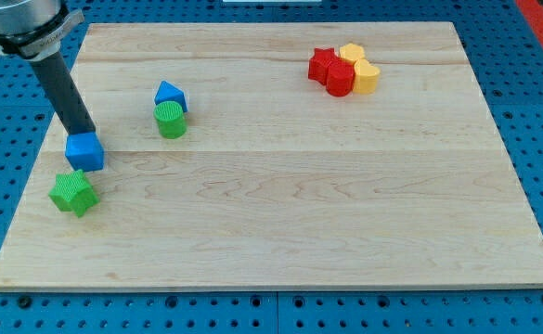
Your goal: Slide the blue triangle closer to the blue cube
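The blue triangle touches the green cylinder just below it, well right of the blue cube. My tip sits against that cube, so any shove risks scattering it. No jaws exist here; no writing is readable.

Light was bright and even across the pale tabletop, with no glare. Blocks cast only short, soft shadows at their bases. Focus stayed sharp from edge to edge; the board's sides tapered toward the view's top.
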Robot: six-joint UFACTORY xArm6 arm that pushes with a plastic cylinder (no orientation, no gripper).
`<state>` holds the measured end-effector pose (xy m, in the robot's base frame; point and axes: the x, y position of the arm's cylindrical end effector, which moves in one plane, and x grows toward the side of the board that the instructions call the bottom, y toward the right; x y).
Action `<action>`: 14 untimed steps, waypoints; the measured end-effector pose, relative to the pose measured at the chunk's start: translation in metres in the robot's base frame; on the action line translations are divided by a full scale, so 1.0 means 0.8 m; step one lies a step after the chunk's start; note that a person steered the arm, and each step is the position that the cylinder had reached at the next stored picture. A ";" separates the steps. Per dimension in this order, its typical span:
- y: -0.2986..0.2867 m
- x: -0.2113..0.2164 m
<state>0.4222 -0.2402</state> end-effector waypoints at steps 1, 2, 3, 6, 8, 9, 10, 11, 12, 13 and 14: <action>0.000 0.016; 0.000 0.025; 0.000 -0.002; 0.199 -0.176; 0.186 -0.107; 0.127 -0.082; 0.084 -0.082; 0.084 -0.103; 0.072 -0.108; 0.061 -0.083; 0.038 -0.076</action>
<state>0.3616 -0.2097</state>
